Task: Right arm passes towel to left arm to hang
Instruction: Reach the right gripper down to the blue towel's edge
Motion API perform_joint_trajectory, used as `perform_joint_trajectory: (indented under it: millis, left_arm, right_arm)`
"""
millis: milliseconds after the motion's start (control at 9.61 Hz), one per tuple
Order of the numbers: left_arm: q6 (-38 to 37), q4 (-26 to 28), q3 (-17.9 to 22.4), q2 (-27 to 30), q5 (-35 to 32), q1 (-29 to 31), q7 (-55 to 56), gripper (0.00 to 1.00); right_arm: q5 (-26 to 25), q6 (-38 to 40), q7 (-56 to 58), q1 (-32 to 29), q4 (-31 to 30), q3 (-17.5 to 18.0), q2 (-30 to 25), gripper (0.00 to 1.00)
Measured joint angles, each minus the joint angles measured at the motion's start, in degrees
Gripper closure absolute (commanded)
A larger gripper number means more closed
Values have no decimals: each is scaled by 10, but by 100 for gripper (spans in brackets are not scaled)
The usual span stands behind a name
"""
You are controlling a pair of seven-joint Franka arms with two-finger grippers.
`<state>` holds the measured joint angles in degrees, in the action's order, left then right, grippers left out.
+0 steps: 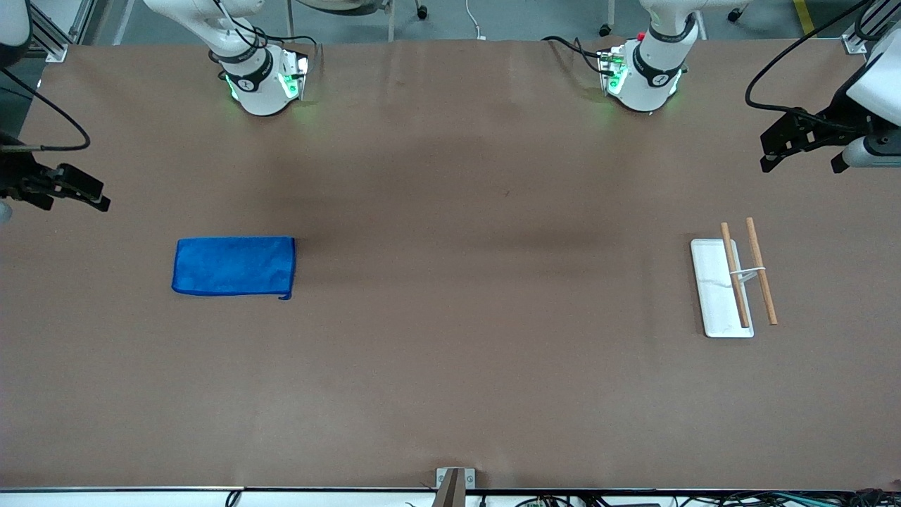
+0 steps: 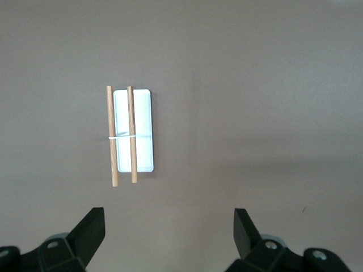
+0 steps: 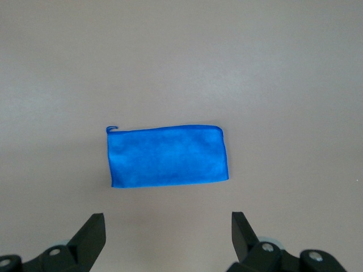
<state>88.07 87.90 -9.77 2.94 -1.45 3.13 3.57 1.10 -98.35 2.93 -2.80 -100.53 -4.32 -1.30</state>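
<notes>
Right gripper [image 1: 98, 201] wide open: drop onto the folded towel [image 1: 234, 266], pinch one short edge. Left gripper [image 1: 774, 158] waits, wide open too.

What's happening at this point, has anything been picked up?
Nothing is held yet. The blue towel lies folded flat on the table toward the right arm's end, and the right gripper hangs above it with jaws open. The left gripper, also open, is above the white rack with two wooden rods at the left arm's end.
</notes>
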Motion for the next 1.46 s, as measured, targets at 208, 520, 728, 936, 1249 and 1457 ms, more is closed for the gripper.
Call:
perform_joint_trajectory:
  millis: [208,520,728,936,1249,1457]
  left_arm:
    - [-1,0,-1,-3,1,-1,0,0]
    - [-1,0,-1,-6,1,-1,0,0]
    - [-2,0,-1,-12,2,-1,0,0]
    - [-2,0,-1,-16,2,-1,0,0]
    - [-2,0,-1,-17,2,-1,0,0]
    - [-2,0,-1,-17,2,-1,0,0]
  right_arm:
    - [0,-75,34,-28,-71,-1,4,2]
    - [0,-220,96,-63,-186,-1,28,4]
    - [0,-272,130,-86,-204,-1,78,5]
    - [35,-319,164,-103,-205,-1,139,5]
    - [123,-374,237,-107,-204,2,214,6]
    - [126,-420,237,-82,-212,9,229,6]
